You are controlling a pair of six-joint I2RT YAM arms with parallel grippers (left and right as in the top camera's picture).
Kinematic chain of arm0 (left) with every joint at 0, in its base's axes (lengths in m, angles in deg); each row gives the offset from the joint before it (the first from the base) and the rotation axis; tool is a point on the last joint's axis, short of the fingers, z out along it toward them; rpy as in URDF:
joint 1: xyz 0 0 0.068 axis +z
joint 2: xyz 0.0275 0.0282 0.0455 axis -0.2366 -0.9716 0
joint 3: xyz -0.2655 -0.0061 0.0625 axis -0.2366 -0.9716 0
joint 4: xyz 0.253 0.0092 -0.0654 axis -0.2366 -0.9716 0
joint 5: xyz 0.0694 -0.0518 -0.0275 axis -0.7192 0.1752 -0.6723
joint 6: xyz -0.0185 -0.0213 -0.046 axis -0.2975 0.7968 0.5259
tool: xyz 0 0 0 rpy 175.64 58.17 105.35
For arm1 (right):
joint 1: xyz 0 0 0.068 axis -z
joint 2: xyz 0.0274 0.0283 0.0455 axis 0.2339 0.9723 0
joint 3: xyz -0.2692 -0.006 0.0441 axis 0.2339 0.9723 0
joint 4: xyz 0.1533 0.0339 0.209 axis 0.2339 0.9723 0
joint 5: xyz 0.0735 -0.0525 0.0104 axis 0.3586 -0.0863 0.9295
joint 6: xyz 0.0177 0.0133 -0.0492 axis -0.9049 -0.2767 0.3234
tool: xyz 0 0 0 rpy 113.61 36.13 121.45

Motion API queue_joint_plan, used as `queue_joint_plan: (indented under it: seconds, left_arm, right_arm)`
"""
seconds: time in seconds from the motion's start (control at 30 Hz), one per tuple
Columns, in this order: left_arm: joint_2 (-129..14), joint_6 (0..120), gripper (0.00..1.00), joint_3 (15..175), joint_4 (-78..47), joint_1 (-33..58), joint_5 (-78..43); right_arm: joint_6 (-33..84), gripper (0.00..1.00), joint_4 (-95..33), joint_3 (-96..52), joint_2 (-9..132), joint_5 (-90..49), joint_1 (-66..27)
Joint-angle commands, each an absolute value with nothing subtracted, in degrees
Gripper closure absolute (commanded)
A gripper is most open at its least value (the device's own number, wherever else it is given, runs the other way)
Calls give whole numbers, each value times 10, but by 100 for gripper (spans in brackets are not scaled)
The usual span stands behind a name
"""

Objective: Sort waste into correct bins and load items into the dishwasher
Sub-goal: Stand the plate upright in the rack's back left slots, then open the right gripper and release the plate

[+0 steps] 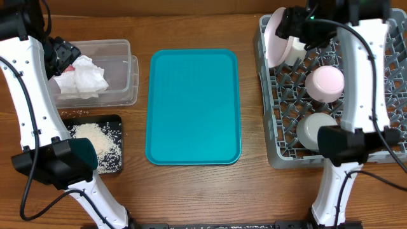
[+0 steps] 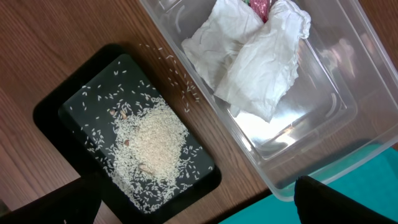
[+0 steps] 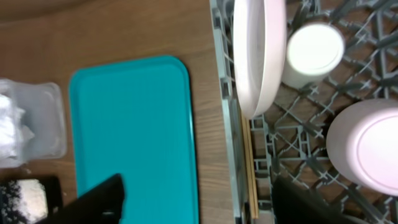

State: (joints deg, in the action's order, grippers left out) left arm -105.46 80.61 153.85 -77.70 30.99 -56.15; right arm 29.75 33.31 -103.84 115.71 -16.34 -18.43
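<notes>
Crumpled white napkins (image 1: 81, 78) and a red wrapper scrap (image 2: 261, 6) lie in the clear tub (image 1: 124, 51). Loose rice (image 1: 95, 141) lies in the black tray (image 1: 114, 119). My left gripper (image 2: 199, 210) is open and empty, high above the tub's near edge; the napkins (image 2: 249, 56), the rice (image 2: 152, 143) and the black tray (image 2: 62, 106) show below it. The grey dish rack (image 1: 270, 137) holds the upright pale pink plate (image 1: 273, 38), white cup (image 1: 296, 52), pinkish bowl (image 1: 324, 83) and grey bowl (image 1: 313, 130). My right gripper (image 3: 205, 205) is open and empty above the rack's left edge, next to the plate (image 3: 258, 56).
A large teal tray (image 1: 194, 105) lies between the bins and the rack, with nothing on it. A few rice grains lie on the wood (image 2: 183, 87) between the black tray and the tub. Thin wooden sticks (image 3: 249, 162) lie along the rack's left edge.
</notes>
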Motion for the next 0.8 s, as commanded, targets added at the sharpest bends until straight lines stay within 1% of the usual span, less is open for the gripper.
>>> queue_joint_plan:
  seconds: [0.0, 0.03, 0.13, 0.23, 0.53, 0.63, 0.77]
  left_arm:
    - [-1043, 805, 0, 1547, -778, 310, -571]
    - [-1043, 805, 0, 1547, -778, 310, -572]
    - [-1043, 805, 0, 1547, -778, 310, -572]
    - [-1043, 805, 0, 1547, -778, 310, -571]
    - [-1043, 805, 0, 1547, -779, 310, -571]
    - [-1043, 805, 0, 1547, -778, 310, -571]
    - [-1043, 805, 0, 1547, -778, 310, -571]
  right_arm:
    - [303, 13, 332, -1056, 1108, -142, -195]
    - [303, 0, 332, -1056, 1102, -140, -200]
    - [303, 0, 332, -1038, 1074, -141, -213]
    - [309, 0, 332, -987, 1035, -147, -214]
    - [322, 0, 332, -691, 852, -159, -214]
    - [321, 0, 332, -624, 812, -166, -214]
    - [313, 0, 332, -588, 801, -164, -214]
